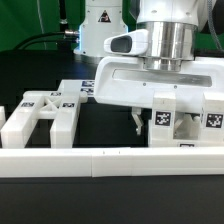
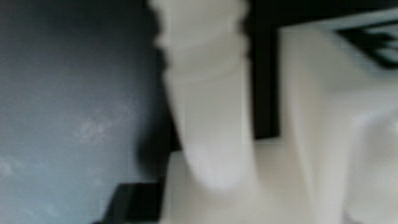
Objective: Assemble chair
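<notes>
- My hand (image 1: pixel 148 120) hangs at the tagged chair block (image 1: pixel 186 122), on the exterior view's right of the bench (image 1: pixel 105 135); whether I grip it, I cannot tell.
- Step, I judge: grasping. Next calls for firm closure, then a lift.

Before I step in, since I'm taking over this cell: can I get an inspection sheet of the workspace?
Surface: black table.
Job's things: slotted panel at the exterior view's left; tagged blocks at its right.
Clutter: long white rail along the front.
Grippers: claw low beside the tagged blocks; open or shut unclear.
Cables: dark cable at the back.
Surroundings: green backdrop.
</notes>
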Action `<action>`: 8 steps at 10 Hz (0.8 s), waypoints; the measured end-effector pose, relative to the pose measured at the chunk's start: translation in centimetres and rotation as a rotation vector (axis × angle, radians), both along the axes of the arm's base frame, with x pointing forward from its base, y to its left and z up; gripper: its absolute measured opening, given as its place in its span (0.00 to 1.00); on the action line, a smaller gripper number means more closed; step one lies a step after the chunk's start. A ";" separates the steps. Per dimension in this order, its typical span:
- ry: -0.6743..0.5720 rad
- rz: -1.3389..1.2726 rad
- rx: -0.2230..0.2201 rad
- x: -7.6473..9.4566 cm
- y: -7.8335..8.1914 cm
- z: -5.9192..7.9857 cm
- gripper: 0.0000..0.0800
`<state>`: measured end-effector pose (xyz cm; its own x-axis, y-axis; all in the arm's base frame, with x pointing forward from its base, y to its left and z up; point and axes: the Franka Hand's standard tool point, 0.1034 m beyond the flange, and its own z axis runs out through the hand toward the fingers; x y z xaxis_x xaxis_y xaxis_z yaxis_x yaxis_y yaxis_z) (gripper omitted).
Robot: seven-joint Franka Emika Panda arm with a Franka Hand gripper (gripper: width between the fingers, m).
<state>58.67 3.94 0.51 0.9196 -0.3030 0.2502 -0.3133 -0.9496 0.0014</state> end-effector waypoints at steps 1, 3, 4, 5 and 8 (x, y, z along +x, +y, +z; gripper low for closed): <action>0.000 0.000 0.000 0.0 0.0 0.0 0.32; 0.001 0.003 -0.002 0.0 -0.1 0.0 0.05; 0.001 0.014 -0.004 0.0 -0.1 0.0 0.05; 0.006 0.043 -0.008 0.1 -0.2 0.5 0.05; 0.023 0.116 0.025 -0.9 -1.8 7.2 0.04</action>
